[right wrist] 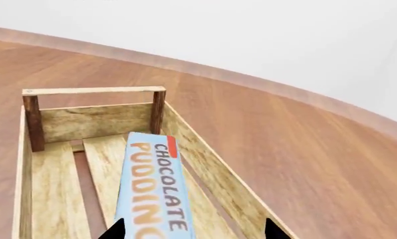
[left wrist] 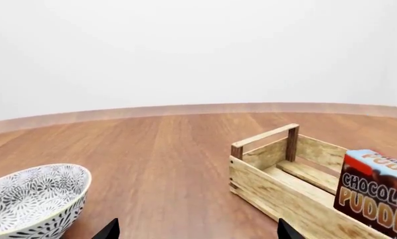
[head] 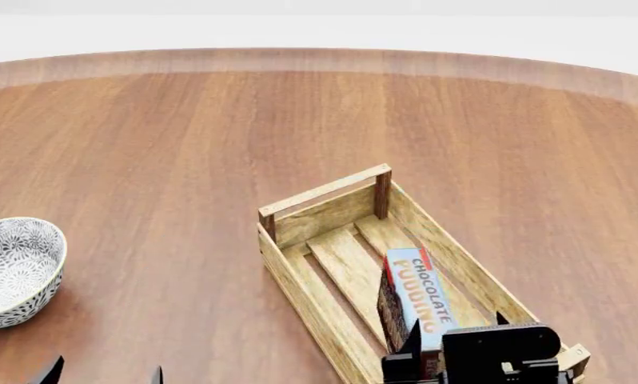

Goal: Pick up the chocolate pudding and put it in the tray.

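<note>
The chocolate pudding (head: 417, 298) stands on its long edge inside the tray (head: 303, 300), a light-wood slatted crate, with its light-blue lettered face up. It also shows in the right wrist view (right wrist: 155, 184) and the left wrist view (left wrist: 377, 194). My right gripper (head: 456, 334) is over the near end of the tray, just above the pudding's near end. Its jaws (right wrist: 195, 231) are spread wider than the carton and do not hold it. My left gripper (left wrist: 198, 231) is open and empty over bare table, left of the tray (left wrist: 278, 196).
A round grey-white patterned bowl (head: 15, 272) stands at the left, near my left gripper (head: 104, 374); it also shows in the left wrist view (left wrist: 33, 199). The round wooden table's edge (head: 319, 60) curves along the back.
</note>
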Motion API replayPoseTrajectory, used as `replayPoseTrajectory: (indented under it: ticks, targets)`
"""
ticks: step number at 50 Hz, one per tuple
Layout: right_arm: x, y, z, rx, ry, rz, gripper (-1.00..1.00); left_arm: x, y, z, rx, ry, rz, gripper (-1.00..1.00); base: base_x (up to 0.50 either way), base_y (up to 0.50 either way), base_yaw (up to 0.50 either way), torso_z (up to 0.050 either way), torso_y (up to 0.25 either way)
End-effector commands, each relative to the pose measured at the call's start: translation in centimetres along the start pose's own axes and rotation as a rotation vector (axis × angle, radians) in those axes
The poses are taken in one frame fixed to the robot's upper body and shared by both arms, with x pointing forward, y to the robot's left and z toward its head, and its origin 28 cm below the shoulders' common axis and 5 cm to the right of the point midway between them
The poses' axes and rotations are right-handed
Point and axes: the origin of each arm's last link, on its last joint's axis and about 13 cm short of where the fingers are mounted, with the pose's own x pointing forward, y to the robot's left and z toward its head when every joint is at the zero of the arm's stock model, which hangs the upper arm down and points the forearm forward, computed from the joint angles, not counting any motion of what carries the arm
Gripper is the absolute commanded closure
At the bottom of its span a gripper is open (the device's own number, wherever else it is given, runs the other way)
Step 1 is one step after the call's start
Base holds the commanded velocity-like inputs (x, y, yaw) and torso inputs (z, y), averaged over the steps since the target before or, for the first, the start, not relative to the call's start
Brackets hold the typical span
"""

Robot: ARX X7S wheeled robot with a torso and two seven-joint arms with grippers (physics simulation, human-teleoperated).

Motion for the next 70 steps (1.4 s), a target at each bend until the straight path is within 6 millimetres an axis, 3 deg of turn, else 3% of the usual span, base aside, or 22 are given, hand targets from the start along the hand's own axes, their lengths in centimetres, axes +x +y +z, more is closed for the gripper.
replayPoseTrajectory:
  ticks: [1, 12, 24, 35, 52, 70]
  targets:
    - [0.0, -0.1, 0.1, -0.015, 0.0, -0.005, -1.0, 0.0, 0.0, 0.2, 0.003, -0.003, -0.001, -1.0, 0.0, 0.0, 0.0, 0.0, 0.0]
    - [0.0, -0.1, 0.0, -0.006, -0.002, -0.007, -1.0, 0.1, -0.1, 0.3, 0.003, -0.008, -0.002, -1.0, 0.0, 0.0, 0.0, 0.0, 0.0]
    - [-1.5, -0.3, 2.6, 0.04, -0.109, 0.001, -1.0, -0.8, 0.1, 3.5, -0.001, -0.093, 0.005, -1.0, 0.0, 0.0, 0.0, 0.0, 0.0]
    - [-2.9, -0.1, 3.9, 0.034, -0.189, 0.009, -1.0, -1.7, -0.1, 5.1, 0.004, -0.145, -0.006, -1.0, 0.0, 0.0, 0.0, 0.0, 0.0]
    - [-5.6, -0.4, 5.8, 0.09, -0.328, -0.017, -1.0, -1.9, 0.0, 5.8, 0.009, -0.169, 0.001, -1.0, 0.0, 0.0, 0.0, 0.0, 0.0]
    - [-6.9, -0.1, 6.9, 0.067, -0.385, -0.012, -1.0, -2.7, -0.2, 6.3, 0.02, -0.191, -0.009, -1.0, 0.0, 0.0, 0.0, 0.0, 0.0]
